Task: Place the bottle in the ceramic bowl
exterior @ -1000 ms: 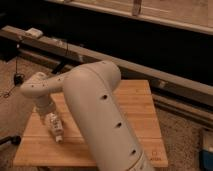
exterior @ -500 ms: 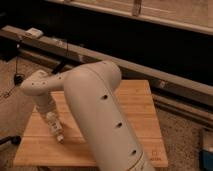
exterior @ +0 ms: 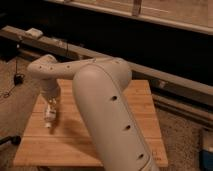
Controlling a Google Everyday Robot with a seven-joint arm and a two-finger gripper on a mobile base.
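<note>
Wooden table [exterior: 140,107], pale robot arm [exterior: 107,115], one bottle.
Tool [exterior: 50,111] low over the table's left part; whitish bottle [exterior: 48,120] at its tip, roughly upright; whether the tool grips it cannot be told.

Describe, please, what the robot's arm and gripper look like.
The arm is a chain of thick, rounded cream shells, dotted with small dark round holes. It narrows to a slim, pale gripper over the wooden table.

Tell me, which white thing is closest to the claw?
The bottle, right at the claw above the table; the other white thing sits far back on the ledge.
</note>
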